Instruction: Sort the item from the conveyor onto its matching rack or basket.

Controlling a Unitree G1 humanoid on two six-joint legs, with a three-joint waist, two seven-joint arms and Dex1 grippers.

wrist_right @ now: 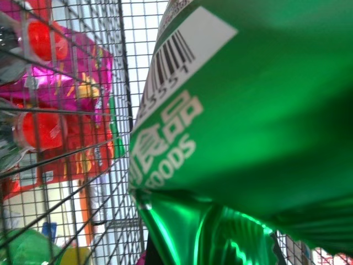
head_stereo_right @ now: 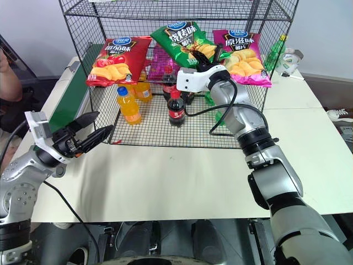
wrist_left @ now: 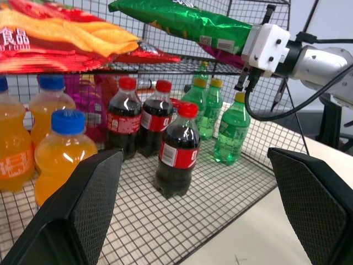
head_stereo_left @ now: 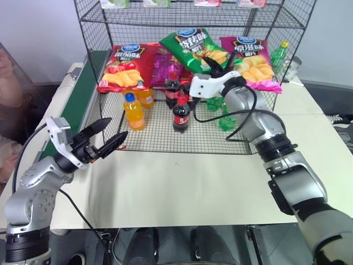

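Right arm stretched forward and across toward the rack point(head_stereo_left: 99, 16), elbow nearly straight, wrist reaching in over the chip tier. The right gripper point(head_stereo_left: 216, 67) is clamped on the lower edge of the green crisp bag point(head_stereo_left: 193, 47); the bag lies tilted on that tier, between the red crisp bag point(head_stereo_left: 126, 67) and the magenta crisp bag point(head_stereo_left: 252, 62).

Left arm bent and held low in front of the rack's near-left corner, over the pale table point(head_stereo_left: 182, 187). The left gripper point(head_stereo_left: 108, 134) is spread wide with nothing between its black fingers, pointing toward the bottles.

The conveyor point(head_stereo_left: 77, 102) runs along the rack's left side.

The left wrist view gives the bottom tier close up: orange soda bottles point(wrist_left: 60, 152), cola bottles point(wrist_left: 176, 152) with red caps and red labels, green bottles point(wrist_left: 231, 130) behind, and the right gripper's white housing gripping the bag overhead.

The right wrist view shows the bag's back at close range: a barcode point(wrist_right: 176, 58) on a white patch and the word "FOODS" in white under Chinese characters.

The head views show a blue oval logo on each of the three bags with Chinese lettering below.
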